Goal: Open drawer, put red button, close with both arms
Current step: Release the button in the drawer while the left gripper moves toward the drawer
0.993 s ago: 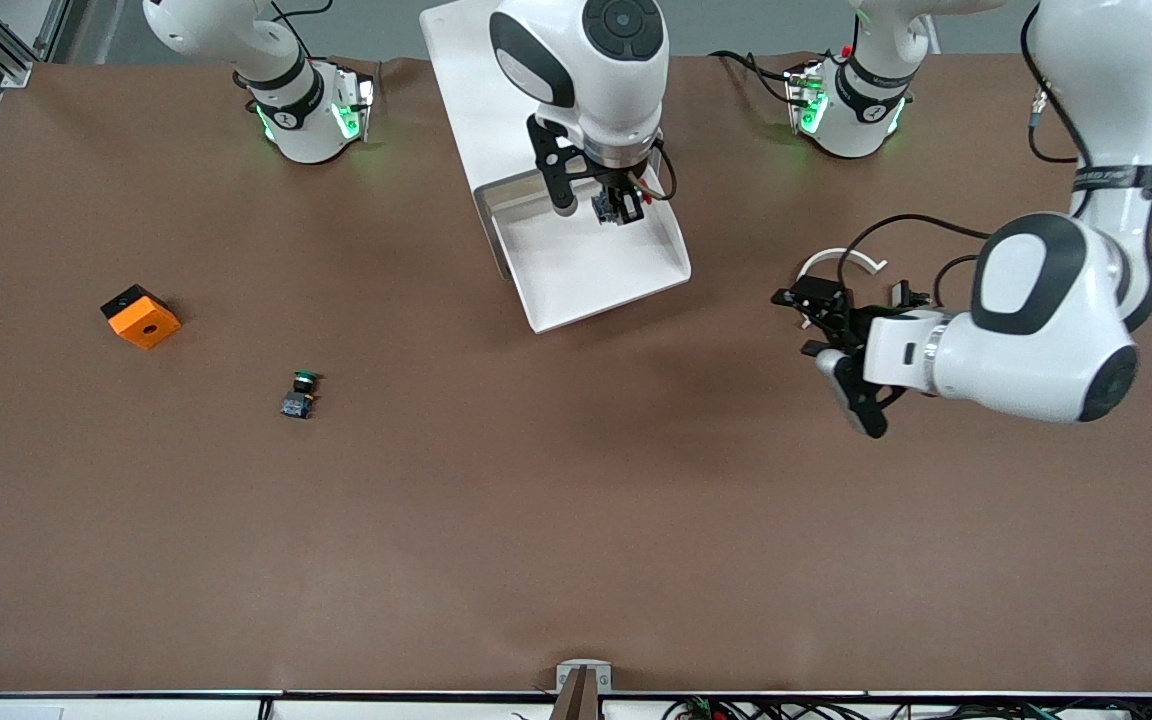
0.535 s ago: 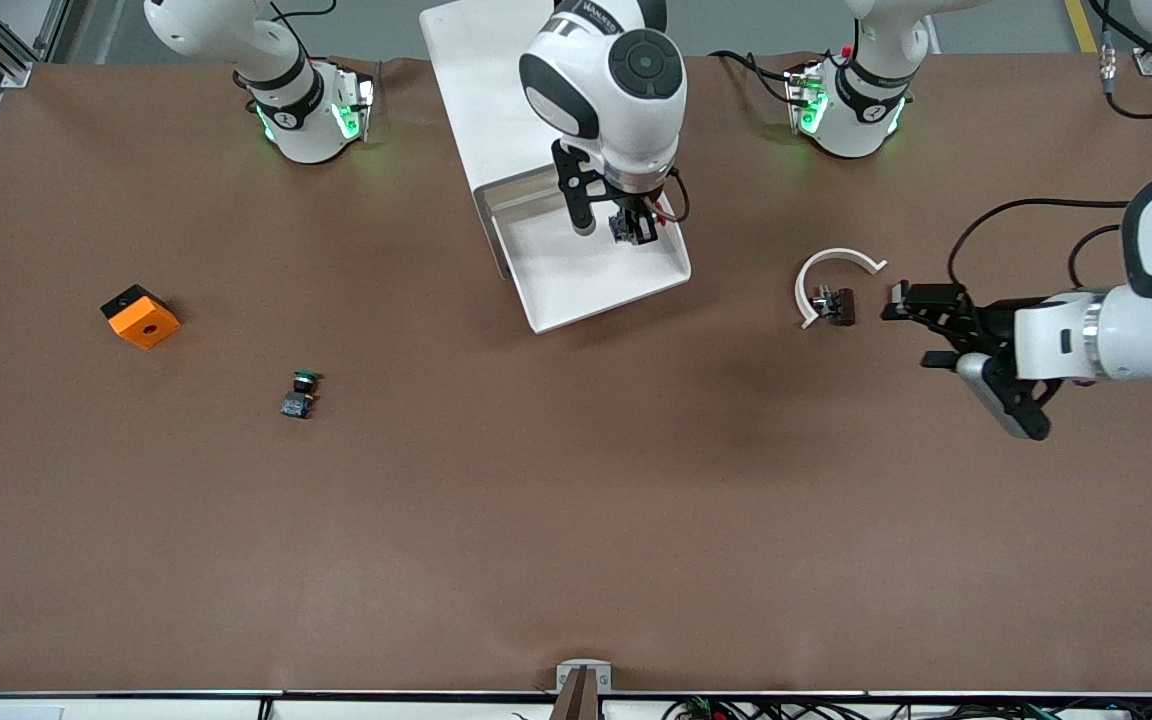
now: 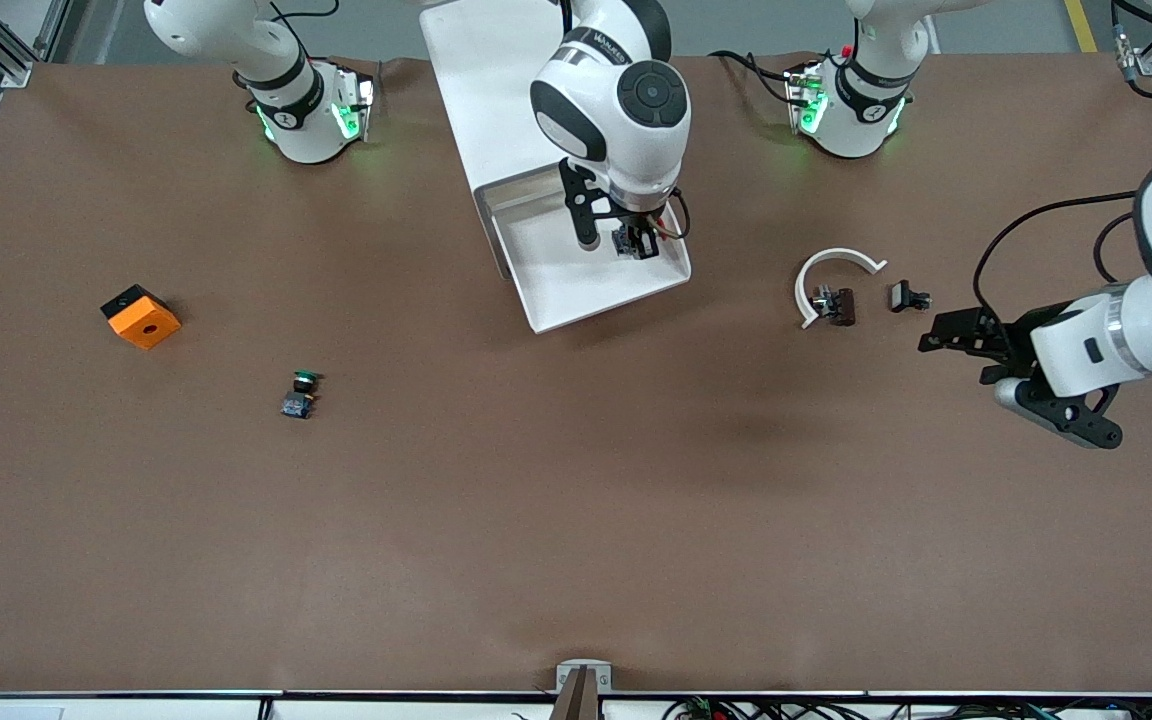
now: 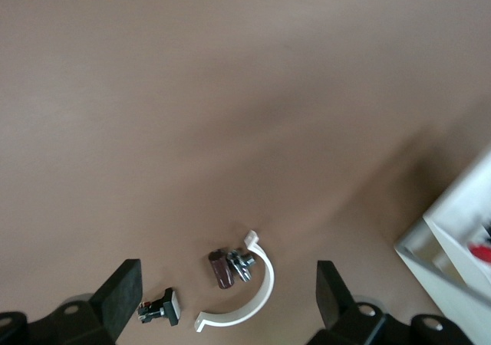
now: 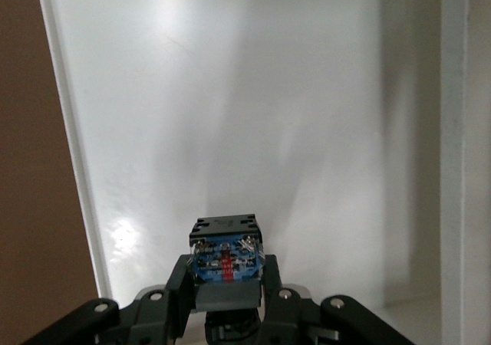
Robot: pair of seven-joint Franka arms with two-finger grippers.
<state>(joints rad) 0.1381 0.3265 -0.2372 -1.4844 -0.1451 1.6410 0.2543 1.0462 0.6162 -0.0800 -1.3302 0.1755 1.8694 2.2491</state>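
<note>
1. The right gripper (image 3: 635, 243) hangs over the pulled-out drawer (image 3: 576, 280), clamped on the red button (image 5: 225, 251).
2. In the right wrist view the button's blue-grey block base faces the camera; the cap is hidden, so its long axis seems to run down toward the tray floor.
3. The left gripper (image 3: 966, 340) hovers with fingers spread wide, empty, over the counter (image 3: 576, 520) at the left arm's end, near a white curved clip (image 3: 829, 268) and a small black part (image 3: 906, 296).
4. The green button (image 3: 300, 392) lies toward the right arm's end, near an orange block (image 3: 140, 316).
</note>
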